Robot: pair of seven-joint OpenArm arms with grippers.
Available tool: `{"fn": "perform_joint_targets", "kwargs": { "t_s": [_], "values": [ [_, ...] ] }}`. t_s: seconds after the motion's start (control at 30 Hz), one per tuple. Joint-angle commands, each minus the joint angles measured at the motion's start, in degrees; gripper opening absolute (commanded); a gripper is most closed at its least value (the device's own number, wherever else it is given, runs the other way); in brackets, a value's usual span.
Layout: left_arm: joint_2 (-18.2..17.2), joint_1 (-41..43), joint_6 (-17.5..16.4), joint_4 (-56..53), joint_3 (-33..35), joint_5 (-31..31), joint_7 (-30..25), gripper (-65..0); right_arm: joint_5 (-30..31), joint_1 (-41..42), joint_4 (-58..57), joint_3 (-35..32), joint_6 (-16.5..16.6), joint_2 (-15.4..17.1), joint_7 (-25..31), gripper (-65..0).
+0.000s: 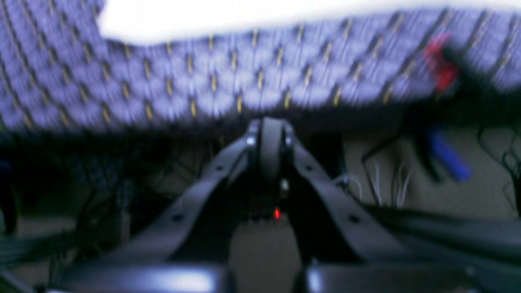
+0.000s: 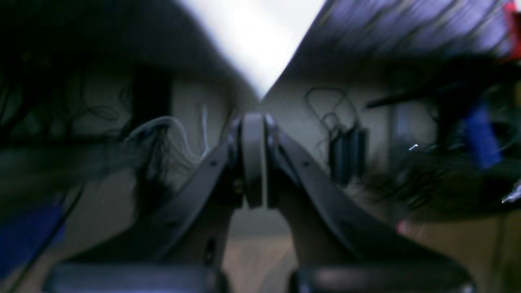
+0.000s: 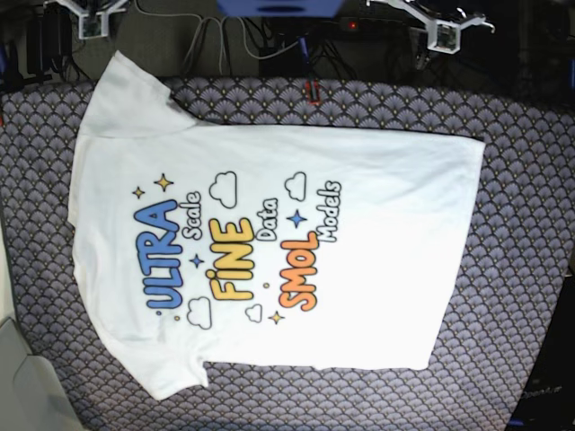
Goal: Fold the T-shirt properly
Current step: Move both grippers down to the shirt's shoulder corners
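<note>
We see purple scallop-patterned table cover (image 3: 521, 180), tangled black cables (image 3: 269, 40) behind far edge, beige floor (image 1: 480, 195) below, blurred.

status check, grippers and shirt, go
Left gripper shut, empty. Right gripper shut, empty. T-shirt flat, print up, unfolded. Nothing on it.

Motion blur is smearing both wrist views: the T-shirt (image 1: 228, 18) is showing only as a glaring white patch running off the top edge, while cables and a blue object (image 1: 447, 156) beyond the patterned table cover (image 1: 163, 81) are staying unidentifiable.
</note>
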Motion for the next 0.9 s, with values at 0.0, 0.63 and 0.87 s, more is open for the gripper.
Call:
{"fn": "perform_joint_targets", "kwargs": {
  "t_s": [0.0, 0.63, 0.87],
  "values": [
    [-0.3, 0.9, -0.1, 1.8, -0.2, 0.1, 0.6, -58.9, 0.0, 0.1, 2.0, 0.6, 0.1, 0.1, 0.1, -59.1],
    [0.2, -7.1, 0.1, 3.0, -0.2, 0.1, 5.3, -31.5, 0.1, 31.9, -1.1, 20.2, 30.0, -3.9, -26.8, -41.0],
    [0.2, -7.9, 0.2, 3.0, -0.2, 0.2, 5.3, -31.5, 0.1, 35.5, -9.3, 23.1, 33.4, -1.2, -28.6, -41.0]
  ]
}}
